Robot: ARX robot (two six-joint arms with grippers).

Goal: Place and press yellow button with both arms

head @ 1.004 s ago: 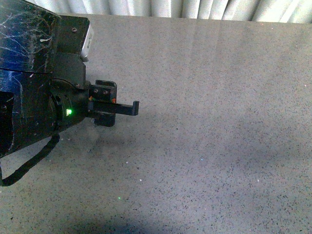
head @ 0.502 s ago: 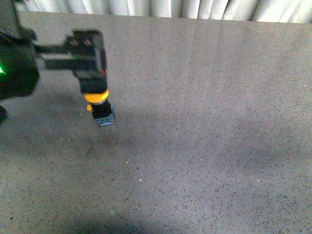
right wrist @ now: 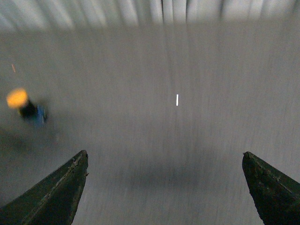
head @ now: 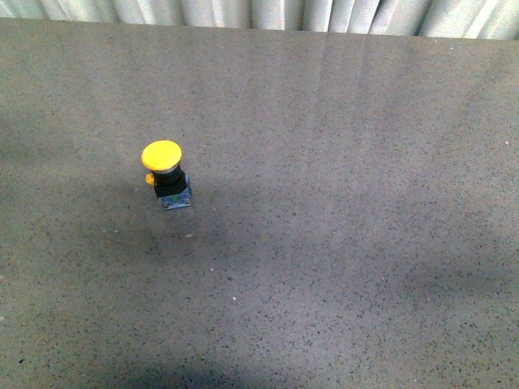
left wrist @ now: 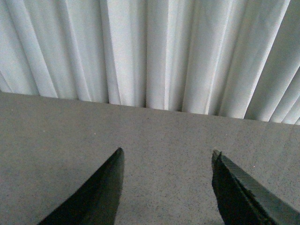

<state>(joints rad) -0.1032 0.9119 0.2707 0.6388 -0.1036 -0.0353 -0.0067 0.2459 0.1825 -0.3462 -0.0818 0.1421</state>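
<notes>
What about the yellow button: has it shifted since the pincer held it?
No. The yellow button stands at the same spot below the table's far edge; only the left pincer has left view.

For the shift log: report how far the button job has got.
Done: the button stands upright on the table, free of any grip. In hand: left claw and right claw are both open and empty, off the button. Left: the press; nothing touches its cap.

Matt speckled table [head: 349, 243], glossy button cap [head: 161, 154]
</notes>
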